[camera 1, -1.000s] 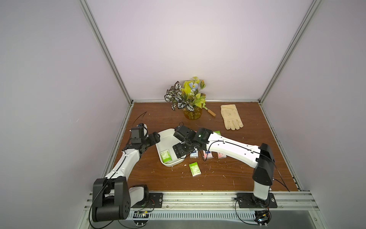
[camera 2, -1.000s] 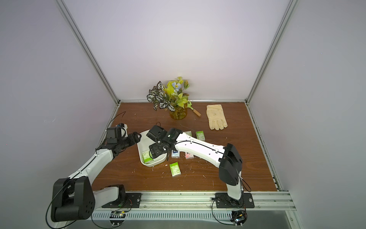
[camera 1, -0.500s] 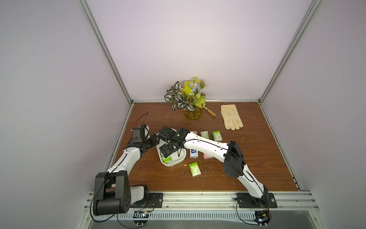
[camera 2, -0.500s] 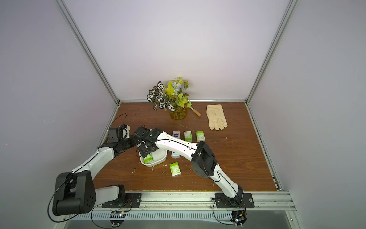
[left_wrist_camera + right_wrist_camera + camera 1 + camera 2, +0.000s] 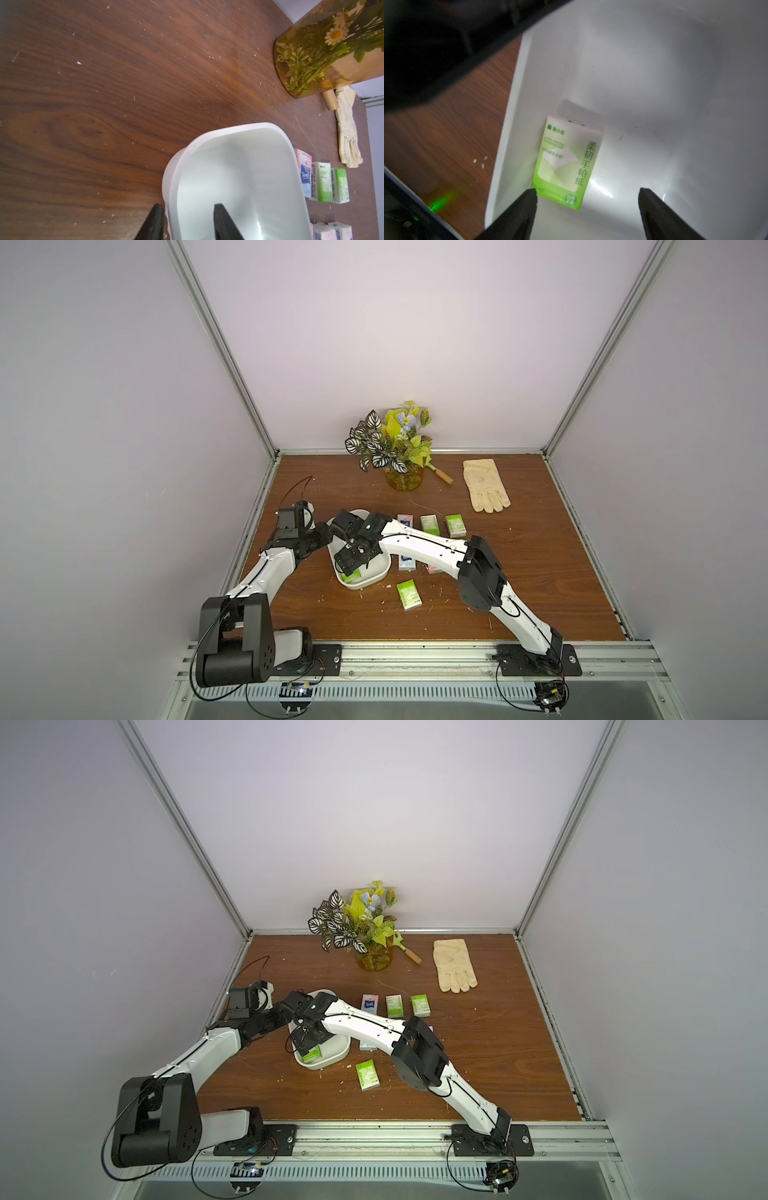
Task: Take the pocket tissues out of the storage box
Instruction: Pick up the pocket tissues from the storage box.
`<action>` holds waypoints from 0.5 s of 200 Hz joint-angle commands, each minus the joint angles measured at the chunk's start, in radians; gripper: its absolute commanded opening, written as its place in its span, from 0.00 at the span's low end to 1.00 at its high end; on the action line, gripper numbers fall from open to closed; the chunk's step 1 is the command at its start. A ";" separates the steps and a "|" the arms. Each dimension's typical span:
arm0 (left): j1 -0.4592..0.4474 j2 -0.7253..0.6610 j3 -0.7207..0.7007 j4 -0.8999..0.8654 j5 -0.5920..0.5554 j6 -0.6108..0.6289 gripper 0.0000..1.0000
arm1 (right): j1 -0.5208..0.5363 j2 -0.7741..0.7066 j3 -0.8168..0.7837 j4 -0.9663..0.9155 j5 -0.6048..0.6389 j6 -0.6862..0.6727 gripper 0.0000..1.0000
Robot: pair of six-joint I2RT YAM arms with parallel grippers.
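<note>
Packet, green and white [image 5: 566,164], soft with a glossy wrap: lies flat on the floor of the white box [image 5: 654,72], one long edge tight against a side wall, at the end nearer the arms' bases in both top views; it is the only packet seen inside. Other packets: out on the table [image 5: 540,564], a row of three [image 5: 429,524] beyond the right arm, a single green one [image 5: 409,594] in front of the box, and more partly hidden beneath that arm. Right gripper [image 5: 587,192]: fingers spread wide and empty, poised inside the box over the packet's end, one fingertip [image 5: 529,199] above the corner beside the wall, its partner above bare floor. Left gripper [image 5: 188,204]: fingers apart, astride the box wall, one just outside it, one inside and clear of it, so no clamp on the box shows. Hazards, as judged: no gap between packet and wall, so the wall-side finger may come down on the packet and crush it, or catch the wall itself. A shallow pinch on the slick wrap may slip and drop the packet back in. With nothing clamping it, the light box may slide or tip under a sideways push. Both arms crowd the same box, so wrist and gripper may knock together.
</note>
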 commanded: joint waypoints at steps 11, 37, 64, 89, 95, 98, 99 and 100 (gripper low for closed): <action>0.013 0.013 -0.010 0.008 0.018 0.001 0.30 | 0.014 0.018 0.021 0.008 -0.044 -0.026 0.84; 0.013 0.012 -0.011 0.007 0.023 0.001 0.24 | 0.020 0.050 0.044 0.010 -0.070 -0.031 0.83; 0.013 0.012 -0.011 0.004 0.026 0.000 0.19 | 0.024 0.079 0.072 0.008 -0.079 -0.038 0.83; 0.012 0.012 -0.012 0.001 0.027 0.000 0.15 | 0.026 0.103 0.091 0.008 -0.085 -0.043 0.83; 0.013 0.010 -0.013 0.000 0.027 0.001 0.14 | 0.026 0.107 0.095 0.009 -0.082 -0.042 0.83; 0.013 0.010 -0.013 0.000 0.027 0.001 0.14 | 0.025 0.110 0.096 0.008 -0.079 -0.042 0.82; 0.013 0.010 -0.012 0.000 0.027 0.001 0.13 | 0.025 0.110 0.096 0.008 -0.078 -0.042 0.82; 0.013 0.010 -0.013 0.000 0.027 0.001 0.13 | 0.026 0.112 0.096 0.007 -0.076 -0.043 0.82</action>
